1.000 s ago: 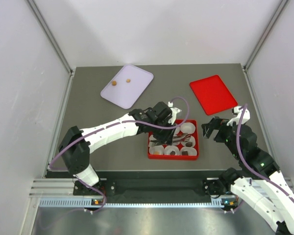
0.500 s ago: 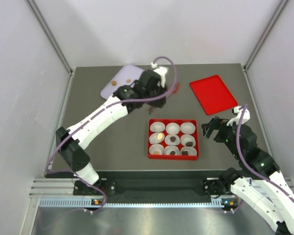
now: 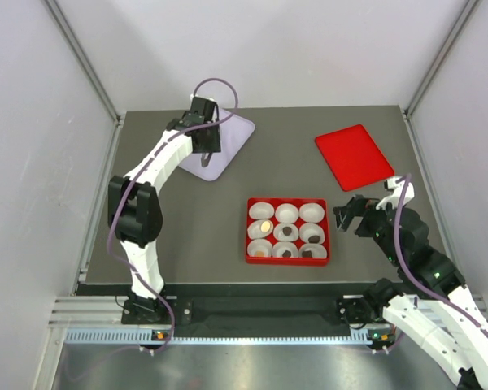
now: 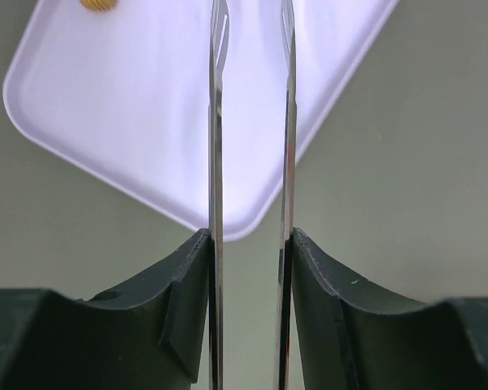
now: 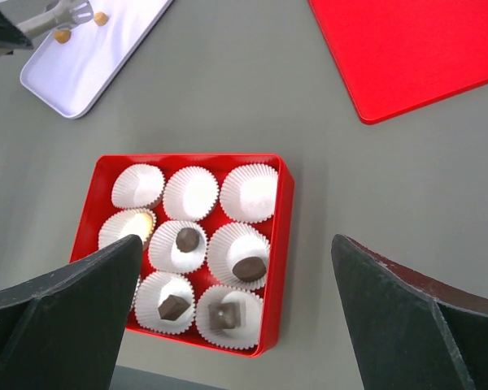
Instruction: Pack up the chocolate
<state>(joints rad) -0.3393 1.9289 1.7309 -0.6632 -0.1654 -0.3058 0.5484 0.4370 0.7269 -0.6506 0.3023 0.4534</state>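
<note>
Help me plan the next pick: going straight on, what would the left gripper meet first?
Probably bare tray: the tongs in the left gripper point at it, the tan candy off to one side. Depth is unclear.

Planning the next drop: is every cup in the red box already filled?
No: the three white cups in the far row of the red box are empty.

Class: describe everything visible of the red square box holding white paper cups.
The shallow red square box, seemingly plastic, lies flat and open on the dark grey table. Nine white pleated paper cups fill it in three rows. The far row's cups are empty; the six nearer cups each hold one small chocolate piece, four dark brown, two tan-orange. Only the table and cups touch it.
</note>
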